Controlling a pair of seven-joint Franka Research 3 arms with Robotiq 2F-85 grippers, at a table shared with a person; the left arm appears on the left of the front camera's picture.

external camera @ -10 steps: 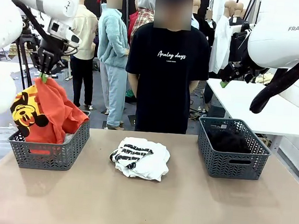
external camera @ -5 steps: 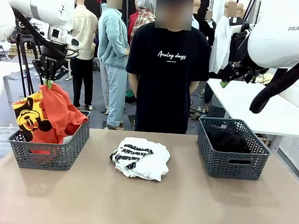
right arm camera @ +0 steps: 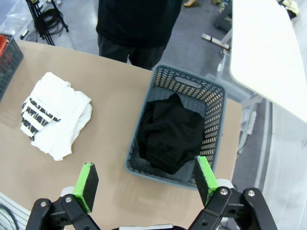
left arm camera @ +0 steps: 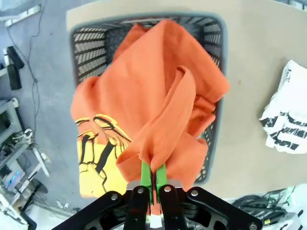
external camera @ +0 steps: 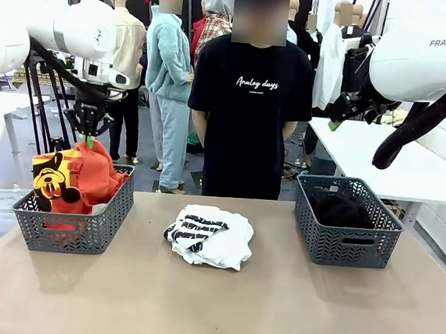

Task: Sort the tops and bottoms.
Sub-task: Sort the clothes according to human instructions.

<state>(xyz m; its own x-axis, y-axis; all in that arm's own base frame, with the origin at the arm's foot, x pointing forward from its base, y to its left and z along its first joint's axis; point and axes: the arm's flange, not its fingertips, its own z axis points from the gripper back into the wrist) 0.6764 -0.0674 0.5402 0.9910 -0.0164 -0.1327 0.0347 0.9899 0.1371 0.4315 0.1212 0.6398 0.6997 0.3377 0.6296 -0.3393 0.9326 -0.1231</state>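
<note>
My left gripper (external camera: 89, 140) (left arm camera: 153, 178) is shut on a fold of the orange-red top (external camera: 77, 178) (left arm camera: 153, 105), which hangs from it into the left basket (external camera: 73, 228) (left arm camera: 91, 38); its yellow and black print faces outward. A white top with black stripes (external camera: 208, 234) (right arm camera: 55, 115) lies crumpled at the table's middle, also visible as the white top (left arm camera: 287, 117). A black bottom (external camera: 340, 210) (right arm camera: 170, 134) lies in the right basket (external camera: 347, 239) (right arm camera: 211, 103). My right gripper (right arm camera: 146, 179) hangs high above the table, open and holding nothing.
A person in a black T-shirt (external camera: 248, 99) stands at the far edge with hands behind the back. A white table (external camera: 387, 162) stands at the right, beyond the right basket. Bare tabletop (external camera: 218, 307) spreads in front of the baskets.
My left gripper has moved right and down with the orange-red top, lowering it over the left basket. The right arm has not moved.
</note>
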